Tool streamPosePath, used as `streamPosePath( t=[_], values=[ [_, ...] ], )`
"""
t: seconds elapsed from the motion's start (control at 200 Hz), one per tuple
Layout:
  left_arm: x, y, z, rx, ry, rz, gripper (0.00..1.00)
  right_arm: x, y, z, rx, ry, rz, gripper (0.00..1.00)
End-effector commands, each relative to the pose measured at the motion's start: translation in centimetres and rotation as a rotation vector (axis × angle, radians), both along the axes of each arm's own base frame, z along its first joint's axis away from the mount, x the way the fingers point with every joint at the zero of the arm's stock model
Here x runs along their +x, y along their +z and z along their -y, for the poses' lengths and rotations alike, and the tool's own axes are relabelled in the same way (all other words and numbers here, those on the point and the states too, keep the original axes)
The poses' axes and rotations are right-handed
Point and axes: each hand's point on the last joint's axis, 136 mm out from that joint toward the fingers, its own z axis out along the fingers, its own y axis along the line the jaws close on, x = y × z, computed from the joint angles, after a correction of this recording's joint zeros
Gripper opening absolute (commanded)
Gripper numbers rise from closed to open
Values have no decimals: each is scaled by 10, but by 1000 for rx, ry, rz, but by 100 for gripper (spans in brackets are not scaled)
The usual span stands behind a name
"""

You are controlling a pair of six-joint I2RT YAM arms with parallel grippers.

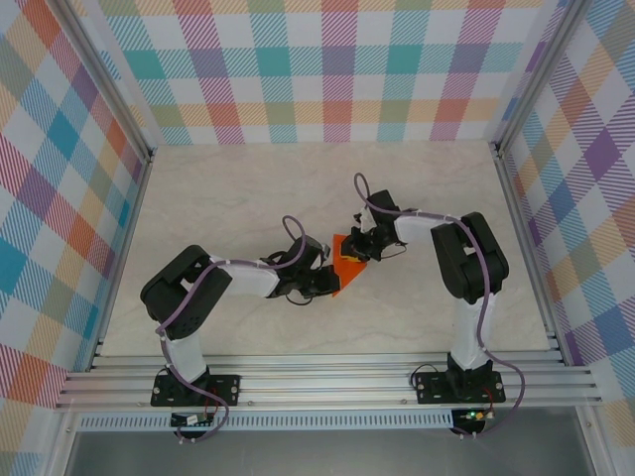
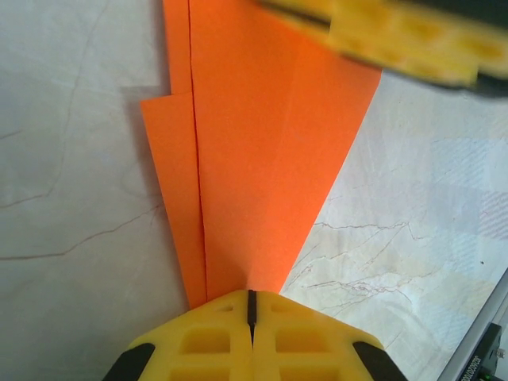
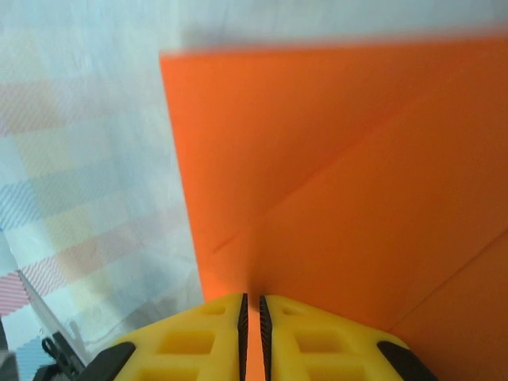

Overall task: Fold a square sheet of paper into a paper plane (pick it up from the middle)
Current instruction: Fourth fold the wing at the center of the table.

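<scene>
We see the orange paper (image 1: pixel 349 268) near the middle of the table (image 1: pixel 248 198), between the two grippers. It is folded, with straight creases running along it.

The left gripper (image 1: pixel 333 278) meets the paper from the left and near side. In the left wrist view, this gripper (image 2: pixel 252 295) is closed on the narrow end of the paper (image 2: pixel 262 159), and its yellow fingers (image 2: pixel 206 337) are pressed together with only a thin seam between them. From there the paper widens toward the far side of that view, with overlapping layers along its left edge. It casts a shadow on the table to the left.

The right gripper (image 1: pixel 354 248) meets the paper from the right and far side. In the right wrist view, this gripper (image 3: pixel 252 300) is slightly open over an edge of the paper (image 3: pixel 357 198), with a thin strip of orange between its fingers (image 3: pixel 190 341). A diagonal crease crosses the sheet above the fingers.

A blurred yellow finger of the right gripper (image 2: pixel 397 36) is at the wide end of the paper in the left wrist view.
</scene>
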Motion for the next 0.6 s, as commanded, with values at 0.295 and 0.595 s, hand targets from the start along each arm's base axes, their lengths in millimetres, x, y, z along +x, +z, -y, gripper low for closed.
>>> streamPosePath(
  t=[0.295, 0.595],
  values=[
    [-40, -44, -40, 177, -4, -136, 3, 67, -19, 38, -8, -79, 54, 16],
    [-38, -44, -37, 165, 0, -131, 3, 87, -1, 51, 61, -101, 86, 19]
  ],
)
